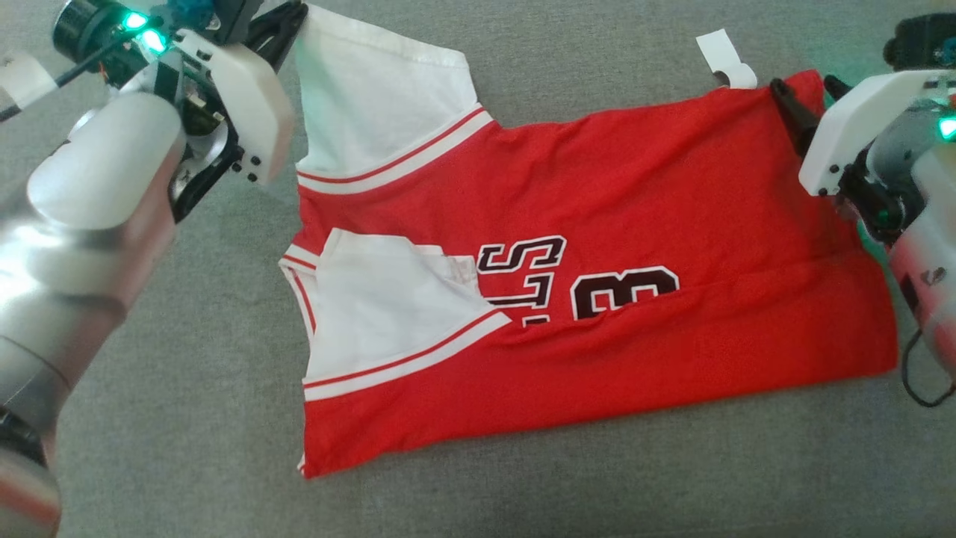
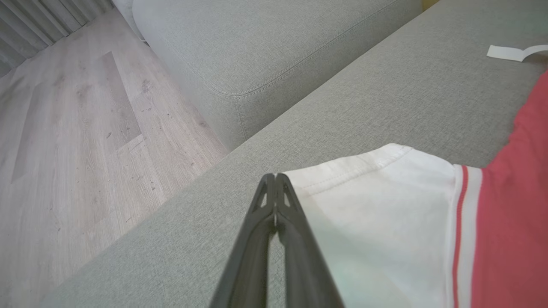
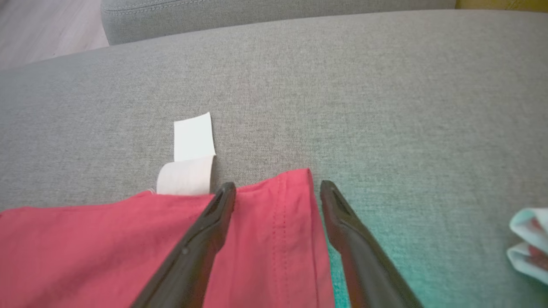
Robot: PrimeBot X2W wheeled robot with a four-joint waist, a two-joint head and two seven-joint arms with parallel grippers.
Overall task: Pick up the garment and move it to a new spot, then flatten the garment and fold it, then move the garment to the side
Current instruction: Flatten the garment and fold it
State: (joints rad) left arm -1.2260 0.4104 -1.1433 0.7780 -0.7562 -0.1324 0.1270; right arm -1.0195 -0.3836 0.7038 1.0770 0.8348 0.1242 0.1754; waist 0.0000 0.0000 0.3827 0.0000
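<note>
The garment (image 1: 597, 224), a red jersey with white sleeves and dark lettering, lies spread on the grey couch seat (image 1: 187, 359). My left gripper (image 1: 284, 26) sits at the tip of the far white sleeve (image 1: 373, 90). In the left wrist view its fingers (image 2: 276, 176) are shut together right at the corner of that sleeve (image 2: 385, 222), which looks pinched and drawn out. My right gripper (image 1: 806, 88) is at the far corner of the red hem. Its jaws (image 3: 278, 187) stand open, one finger over the red cloth (image 3: 107, 248) and one just past the hem edge.
A white paper tag (image 1: 724, 60) curls out from under the hem near my right gripper, and also shows as the tag (image 3: 192, 158). A second grey cushion (image 2: 257, 51) and wooden floor (image 2: 64, 128) lie beyond the seat's edge. A pale crumpled cloth (image 3: 528, 244) lies to the right.
</note>
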